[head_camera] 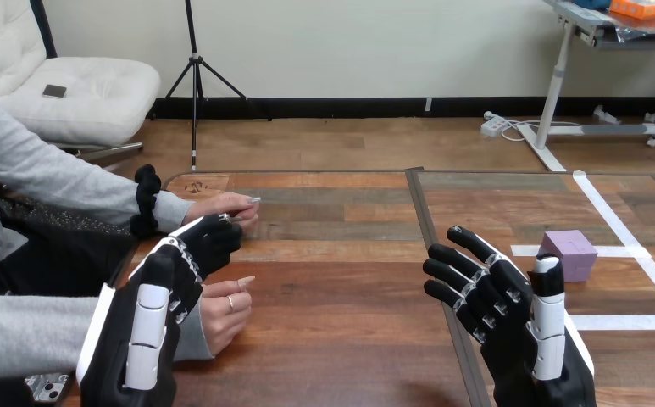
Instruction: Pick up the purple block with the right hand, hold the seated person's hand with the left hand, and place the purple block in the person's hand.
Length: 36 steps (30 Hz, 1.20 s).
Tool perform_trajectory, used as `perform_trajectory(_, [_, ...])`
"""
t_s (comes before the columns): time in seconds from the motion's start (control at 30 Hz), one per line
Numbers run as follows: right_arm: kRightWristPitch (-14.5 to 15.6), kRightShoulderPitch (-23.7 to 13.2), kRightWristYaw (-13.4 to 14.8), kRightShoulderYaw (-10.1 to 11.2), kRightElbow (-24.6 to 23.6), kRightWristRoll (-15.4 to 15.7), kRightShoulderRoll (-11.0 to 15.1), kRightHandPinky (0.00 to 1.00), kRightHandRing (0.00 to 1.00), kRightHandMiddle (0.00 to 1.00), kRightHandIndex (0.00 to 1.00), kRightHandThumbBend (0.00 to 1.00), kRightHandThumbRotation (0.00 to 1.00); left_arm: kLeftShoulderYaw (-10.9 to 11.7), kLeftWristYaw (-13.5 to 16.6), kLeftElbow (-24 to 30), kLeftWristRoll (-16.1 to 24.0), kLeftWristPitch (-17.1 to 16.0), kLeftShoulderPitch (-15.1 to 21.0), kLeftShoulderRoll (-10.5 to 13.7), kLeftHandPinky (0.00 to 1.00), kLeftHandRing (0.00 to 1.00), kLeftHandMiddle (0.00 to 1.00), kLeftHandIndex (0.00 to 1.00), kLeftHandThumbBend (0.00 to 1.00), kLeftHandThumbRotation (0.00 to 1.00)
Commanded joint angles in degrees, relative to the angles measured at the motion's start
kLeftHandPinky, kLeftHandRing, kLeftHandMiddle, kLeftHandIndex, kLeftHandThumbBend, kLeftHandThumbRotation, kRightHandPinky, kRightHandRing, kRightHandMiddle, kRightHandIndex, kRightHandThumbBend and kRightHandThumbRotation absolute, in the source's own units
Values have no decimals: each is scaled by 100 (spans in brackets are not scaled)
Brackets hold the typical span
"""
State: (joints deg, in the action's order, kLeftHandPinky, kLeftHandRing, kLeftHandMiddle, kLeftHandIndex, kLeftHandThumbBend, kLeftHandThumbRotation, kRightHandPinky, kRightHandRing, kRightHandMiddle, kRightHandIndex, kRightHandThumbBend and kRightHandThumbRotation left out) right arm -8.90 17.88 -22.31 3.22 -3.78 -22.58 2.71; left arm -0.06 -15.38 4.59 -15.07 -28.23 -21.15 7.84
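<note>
**Right hand open beside purple block, left hand between the person's hands**

The purple block [568,254] is seen standing flat on the wooden table [349,280], right of centre, on a strip of white tape [624,251] that runs across the board. It is held by nothing.

The right hand [500,298] is raised from the bottom edge, just left of the block, thumb side toward the camera. Its fingers [455,275] are spread and nearly straight, pointing up and left, and nothing is gripped. The thumb tip [547,266] is seen at the block's lower left edge; contact cannot be judged.

The left hand [171,284] is reached forward from the bottom left corner, over the table's left edge. It is placed between the person's two hands. Whether it is open or closed, or has hold of anything, cannot be told. Its far end is seen just beside the person's upper hand [224,207]; touching or apart cannot be decided.

The person's upper hand is laid palm down on the table, near the left edge, in a grey sleeve. The person's lower hand [224,310] is loosely curled at the table's left edge, just right of the left hand, and nothing is seen in it.

The block is well apart from both of the person's hands.
</note>
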Motion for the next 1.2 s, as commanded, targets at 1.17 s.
perform_trajectory(1.17, [381,-80,-109,-61,-414,22,84,77,82,82,82,83,86,-2,-209,106,-1,109,111,-80,86,81,78,74,61,100])
